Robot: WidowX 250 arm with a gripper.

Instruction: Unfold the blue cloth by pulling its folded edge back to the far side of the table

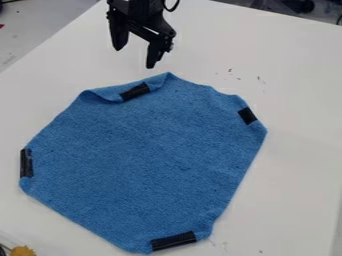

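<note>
The blue cloth point(147, 150) lies spread on the white counter point(300, 170), roughly eight-sided. I judge it light, limp and hard to damage, a knit that should bunch between fingertips rather than slip, though a pinch made flat on top might skid without gathering any.

Going left to right, a black patch point(26, 163) sits on the cloth's left edge, lying low and so probably awkward to get under. Next, the cloth's upper edge curls over near another black patch point(134, 92); as far as this angle lets me judge, that rim stands slightly off the surface. It looks the best place to take hold, one fingertip on either side of the raised lip. Further right, a lower patch point(174, 240) runs along the cloth's bottom edge, and a small square patch point(247, 115) marks its upper right side; both lie fairly flat and offer less to pinch.

The black arm point(140, 9) comes in from the top of the view. Its hand point(135, 57) hangs beyond the cloth's upper edge, near the curled part, fingers pointing down, spread wide apart with nothing between them.
</note>
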